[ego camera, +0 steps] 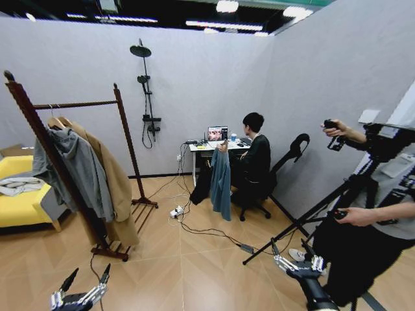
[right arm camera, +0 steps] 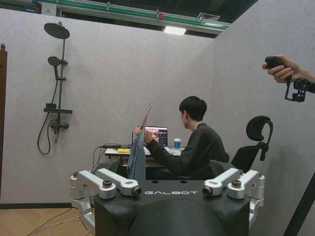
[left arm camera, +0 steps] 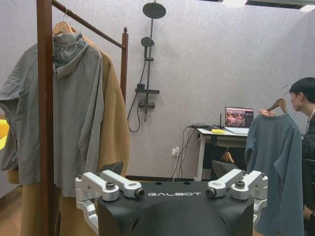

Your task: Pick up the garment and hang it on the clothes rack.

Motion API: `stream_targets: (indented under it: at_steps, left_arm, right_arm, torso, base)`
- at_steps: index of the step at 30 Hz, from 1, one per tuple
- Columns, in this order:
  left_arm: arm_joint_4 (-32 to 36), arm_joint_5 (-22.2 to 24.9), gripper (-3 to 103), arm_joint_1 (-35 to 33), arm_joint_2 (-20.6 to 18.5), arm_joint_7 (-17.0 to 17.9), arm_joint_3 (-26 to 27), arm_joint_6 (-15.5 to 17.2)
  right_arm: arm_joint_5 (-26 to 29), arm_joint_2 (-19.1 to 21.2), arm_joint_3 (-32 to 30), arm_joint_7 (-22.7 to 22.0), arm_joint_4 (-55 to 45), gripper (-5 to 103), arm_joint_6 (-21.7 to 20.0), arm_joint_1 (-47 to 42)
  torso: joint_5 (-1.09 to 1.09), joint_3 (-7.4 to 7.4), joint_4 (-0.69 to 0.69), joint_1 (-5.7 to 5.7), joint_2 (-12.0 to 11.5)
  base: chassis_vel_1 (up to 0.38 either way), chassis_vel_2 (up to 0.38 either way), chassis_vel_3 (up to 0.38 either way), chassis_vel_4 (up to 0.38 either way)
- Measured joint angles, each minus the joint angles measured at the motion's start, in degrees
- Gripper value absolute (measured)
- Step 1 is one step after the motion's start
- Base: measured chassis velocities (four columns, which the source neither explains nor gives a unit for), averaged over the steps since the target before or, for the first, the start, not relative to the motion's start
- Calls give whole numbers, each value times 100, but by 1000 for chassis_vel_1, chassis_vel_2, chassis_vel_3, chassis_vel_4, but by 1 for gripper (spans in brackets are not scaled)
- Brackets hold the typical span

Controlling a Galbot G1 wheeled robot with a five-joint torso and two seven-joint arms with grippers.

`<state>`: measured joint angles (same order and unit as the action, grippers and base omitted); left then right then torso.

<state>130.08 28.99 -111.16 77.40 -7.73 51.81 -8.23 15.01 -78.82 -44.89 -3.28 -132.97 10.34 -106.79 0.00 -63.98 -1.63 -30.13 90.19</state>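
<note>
Two grippers are waiting low at the front of the head view, the left gripper (ego camera: 84, 280) at about 7 o'clock and the right gripper (ego camera: 293, 256) at about 5 o'clock, each with its fingers spread apart and holding nothing. Across the room, at roughly 12 o'clock from the robot, a seated person's hand (ego camera: 222, 146) is holding up the teal-blue sweatshirt (ego camera: 220, 183) by its wooden hanger (left arm camera: 278, 105), beside a small white desk (ego camera: 202, 147) with a laptop (ego camera: 218, 133). The garment is hanging slack and draping in soft folds, so it is likely light and floppy, with nothing stiff in the cloth to pinch cleanly; the hanger is the rigid part, and its hook or shoulder bar is probably the safest place to take hold. The clothes rack (ego camera: 78, 104) is standing at about 10 o'clock, well apart from the sweatshirt, already carrying a grey hooded jacket (ego camera: 81, 170) and a tan coat (ego camera: 113, 184) toward the near end of its rail, while the far end near the post is looking free for another hook.
</note>
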Motion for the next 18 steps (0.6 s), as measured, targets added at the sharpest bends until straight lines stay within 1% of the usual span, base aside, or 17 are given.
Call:
stream_targets:
  at_steps: [18]
  left_arm:
    - [0, 0, 100, 0, 0, 0, 0, 0]
  right_arm:
    - [0, 0, 0, 0, 0, 100, 0, 0]
  torso:
    - [0, 0, 0, 0, 0]
  base:
    - [0, 0, 0, 0]
